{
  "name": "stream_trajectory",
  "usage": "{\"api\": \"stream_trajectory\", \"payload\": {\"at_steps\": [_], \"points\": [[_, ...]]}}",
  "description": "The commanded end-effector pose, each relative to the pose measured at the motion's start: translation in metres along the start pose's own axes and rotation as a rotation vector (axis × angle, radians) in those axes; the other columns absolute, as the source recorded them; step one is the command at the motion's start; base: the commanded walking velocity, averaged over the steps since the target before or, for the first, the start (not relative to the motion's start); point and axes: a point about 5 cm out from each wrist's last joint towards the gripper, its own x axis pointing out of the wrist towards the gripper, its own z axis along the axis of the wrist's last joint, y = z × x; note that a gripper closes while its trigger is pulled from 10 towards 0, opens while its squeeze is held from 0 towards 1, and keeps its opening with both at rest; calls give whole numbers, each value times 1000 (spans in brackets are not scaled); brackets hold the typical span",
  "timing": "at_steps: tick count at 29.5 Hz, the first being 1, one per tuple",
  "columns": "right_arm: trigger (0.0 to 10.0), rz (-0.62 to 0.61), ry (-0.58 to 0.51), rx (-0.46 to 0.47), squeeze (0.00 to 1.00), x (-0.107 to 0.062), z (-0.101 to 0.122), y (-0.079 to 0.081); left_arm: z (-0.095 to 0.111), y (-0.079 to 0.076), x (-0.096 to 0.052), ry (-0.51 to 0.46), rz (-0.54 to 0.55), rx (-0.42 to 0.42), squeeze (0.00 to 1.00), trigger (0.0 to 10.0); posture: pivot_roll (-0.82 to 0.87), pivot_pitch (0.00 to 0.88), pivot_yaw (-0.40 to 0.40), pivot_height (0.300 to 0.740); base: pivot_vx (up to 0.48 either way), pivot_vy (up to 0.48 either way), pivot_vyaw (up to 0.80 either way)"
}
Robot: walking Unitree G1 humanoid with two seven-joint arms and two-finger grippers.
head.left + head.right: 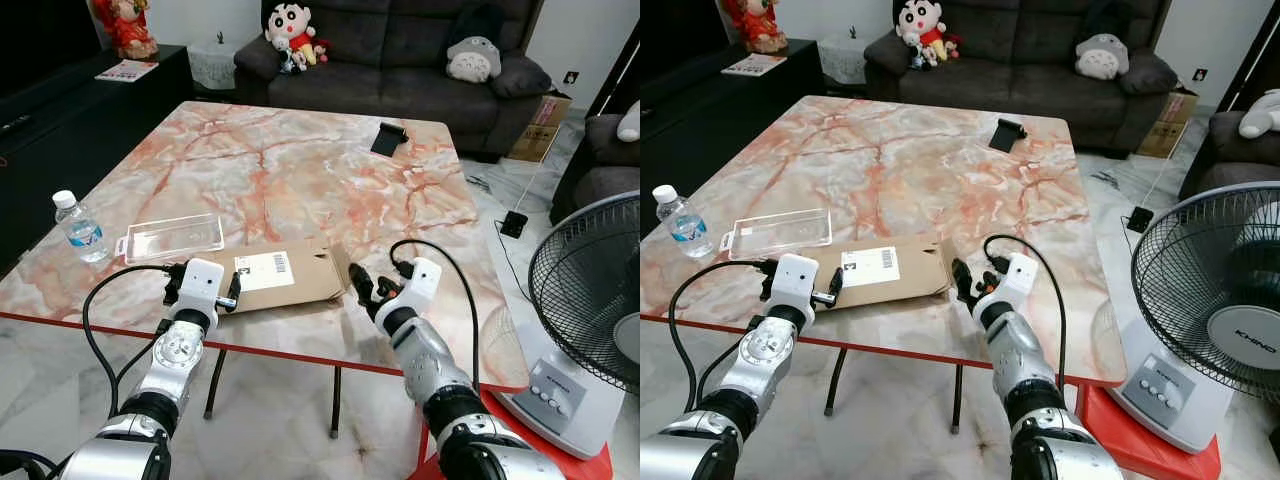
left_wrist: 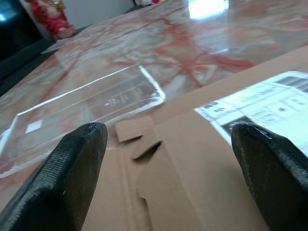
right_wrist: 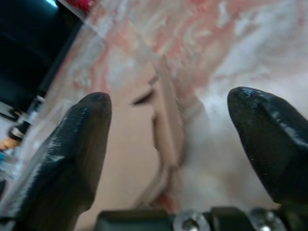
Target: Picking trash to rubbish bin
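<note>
Cardboard box (image 1: 285,276) flat on table (image 1: 300,170), between both grippers' parted jaws.

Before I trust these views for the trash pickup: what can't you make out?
- Label print on the flattened cardboard box: too small in the eye views, blurred in the left wrist view.
- Box end at the right gripper: blurred in the right wrist view.
- Fan: cut off by the frame edge.
</note>
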Motion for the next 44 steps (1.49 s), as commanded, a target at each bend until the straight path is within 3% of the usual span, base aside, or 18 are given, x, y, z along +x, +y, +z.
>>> {"api": "stream_trajectory", "payload": {"at_steps": [1, 2, 6, 9, 12, 14, 25, 36, 44], "points": [[10000, 36, -27, 27, 1000, 4, 10, 10, 1, 3, 2, 5, 26, 11, 0, 10000, 40, 0, -53, 740, 0, 0, 0], [10000, 50, -22, 27, 0, 5, 10, 13, 1, 4, 2, 4, 31, 12, 0, 10000, 42, 0, -53, 740, 0, 0, 0], [10000, 79, -2, 39, 0, 7, 12, 20, 1, 6, 2, 4, 41, 14, 0, 10000, 44, 0, -54, 740, 0, 0, 0], [10000, 106, 62, -25, 0, 8, 10, 31, 1, 11, 2, 3, 66, 18, 0, 10000, 38, 0, -53, 740, 0, 0, 0], [10000, 96, 78, -97, 0, 6, 10, 29, 2, 12, 2, 0, 71, 12, 0, 10000, 37, 0, -54, 740, 0, 0, 0], [10000, 79, 82, -87, 0, 5, 10, 25, 2, 11, 2, 1, 69, 10, 0, 10000, 34, 0, -54, 740, 0, 0, 0], [10000, 24, 64, -238, 0, 1, 9, 14, 2, 8, 3, -1, 62, 10, 0, 10000, 33, 0, -55, 740, 0, 0, 0], [10000, -40, 109, -230, 0, -6, -9, -3, 2, 7, 2, 0, 58, 11, 0, 10000, 40, 1, -54, 740, 0, 0, 0], [10000, -10, 96, -215, 0, -3, -11, 5, 2, 5, 2, 4, 48, 10, 0, 10000, 46, 3, -50, 740, 0, 0, 0]]}}
